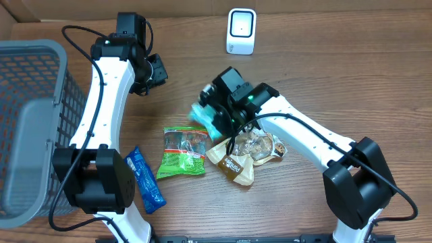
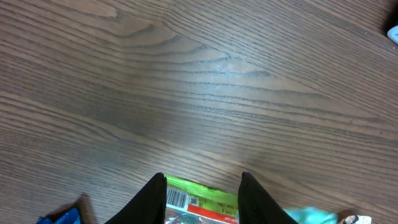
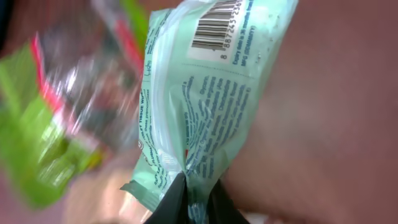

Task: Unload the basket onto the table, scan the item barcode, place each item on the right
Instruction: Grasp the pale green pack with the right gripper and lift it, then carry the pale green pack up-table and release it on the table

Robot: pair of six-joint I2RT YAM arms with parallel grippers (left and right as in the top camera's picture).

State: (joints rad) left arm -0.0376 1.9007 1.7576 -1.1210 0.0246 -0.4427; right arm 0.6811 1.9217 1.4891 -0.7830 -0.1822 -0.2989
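The right gripper [image 3: 188,200] is clamped on one end of the mint wipes packet [image 3: 205,106], which is held just beside the green snack bag [image 1: 182,152]. Tbh the barcode [image 3: 214,28] is best kept flat and turned squarely toward the white scanner [image 1: 241,31]. The left gripper [image 2: 203,196] is parted, and nothing is gripped.

Brown wood-grain table [image 1: 351,74]
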